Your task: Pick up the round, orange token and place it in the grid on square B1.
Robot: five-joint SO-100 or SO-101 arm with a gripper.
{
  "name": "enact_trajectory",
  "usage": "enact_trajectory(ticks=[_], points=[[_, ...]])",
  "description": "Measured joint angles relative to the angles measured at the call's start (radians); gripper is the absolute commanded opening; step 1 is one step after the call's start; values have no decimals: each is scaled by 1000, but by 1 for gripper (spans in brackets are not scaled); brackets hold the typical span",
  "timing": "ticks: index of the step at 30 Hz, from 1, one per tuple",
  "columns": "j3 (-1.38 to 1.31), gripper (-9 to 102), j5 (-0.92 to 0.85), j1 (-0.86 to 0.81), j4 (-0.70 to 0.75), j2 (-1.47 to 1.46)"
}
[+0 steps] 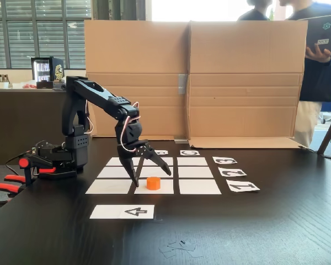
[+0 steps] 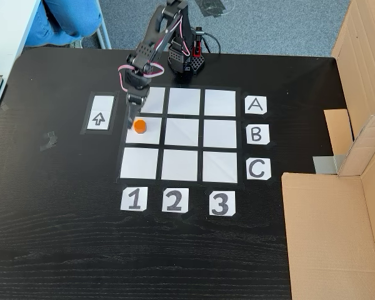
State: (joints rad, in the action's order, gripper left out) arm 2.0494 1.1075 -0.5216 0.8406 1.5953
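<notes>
Token set down on B1, jaws spread beside it

The token (image 2: pixel 139 126) sits on the grid (image 2: pixel 184 169), on square B1 (image 2: pixel 153 136), near its arrow-strip edge; the jaws (image 1: pixel 152 170) stand open, apart from it; best lift straight up off the bench (image 2: pixel 50 237) so no finger nudges it.

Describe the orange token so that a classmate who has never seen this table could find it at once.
On the black table lies the grid of nine white paper rectangles. In the top-down fixed view, find the middle rectangle of the left column, in line with labels B and 1: the token sits there, beside the end effector. It is the sole orange thing on the grid.
</notes>
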Motion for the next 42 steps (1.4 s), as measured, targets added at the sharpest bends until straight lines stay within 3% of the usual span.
enact_trajectory(ticks=[7,15,17,19,24,29,36,42], points=[[252,45,-14,-186,-123,396],[337,43,87,-574,-291,790],[345,30,143,-689,-299,867],[365,-1,193,-787,-302,942],[482,-1,354,-1040,-299,1154],[713,-1,403,-1190,-242,1428],[983,-1,407,-1223,-170,1697],[1005,-1,405,-1227,-152,1720]])
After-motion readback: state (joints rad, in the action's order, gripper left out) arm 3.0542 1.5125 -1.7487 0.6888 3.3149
